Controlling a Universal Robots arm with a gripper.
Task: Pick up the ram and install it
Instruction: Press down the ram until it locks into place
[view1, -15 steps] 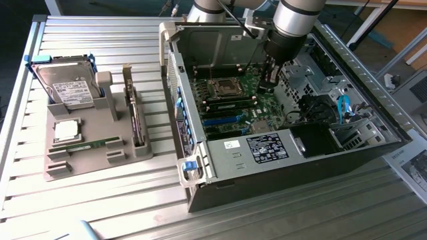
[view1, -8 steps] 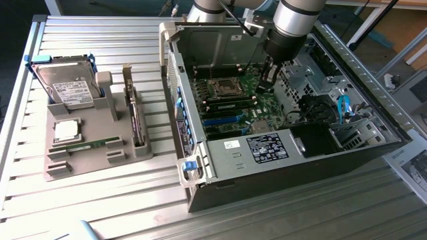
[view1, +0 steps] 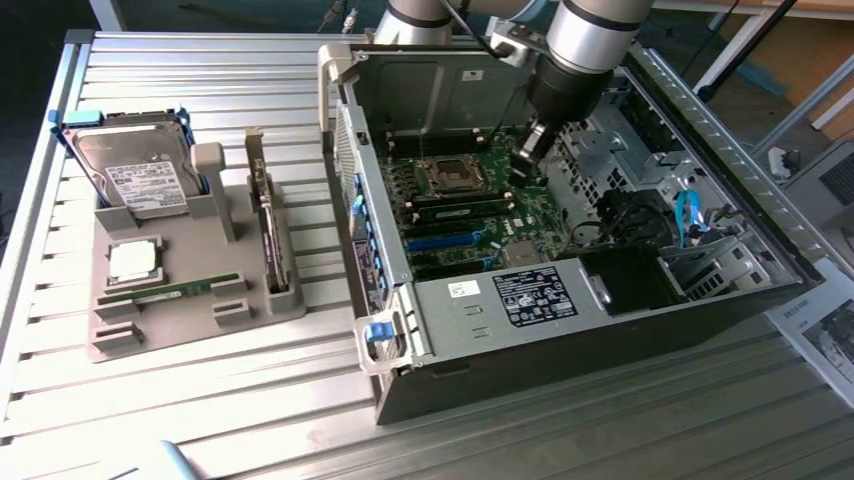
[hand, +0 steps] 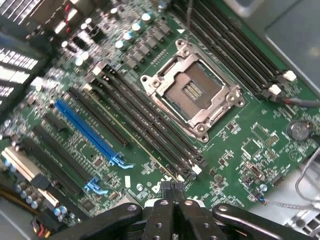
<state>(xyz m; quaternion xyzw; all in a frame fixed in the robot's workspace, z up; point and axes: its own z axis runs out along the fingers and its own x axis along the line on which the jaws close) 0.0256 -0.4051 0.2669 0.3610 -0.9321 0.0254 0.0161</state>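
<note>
Green ram (view1: 171, 291) lies in the grey holder (view1: 200, 250) on the counter (view1: 160, 400), well apart from my pincer (hand: 172, 192), pressed together and empty above the motherboard (hand: 240, 145) inside the computer case (view1: 534, 340).

Exterior view looks down from afar; wrist view hovers close over the shared motherboard (view1: 467, 200).

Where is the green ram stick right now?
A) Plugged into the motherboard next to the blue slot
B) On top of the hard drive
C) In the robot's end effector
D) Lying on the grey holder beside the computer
D: the ram lies in the grey holder on the exterior view's left, while the end effector, shut, hangs inside the computer case.
</note>
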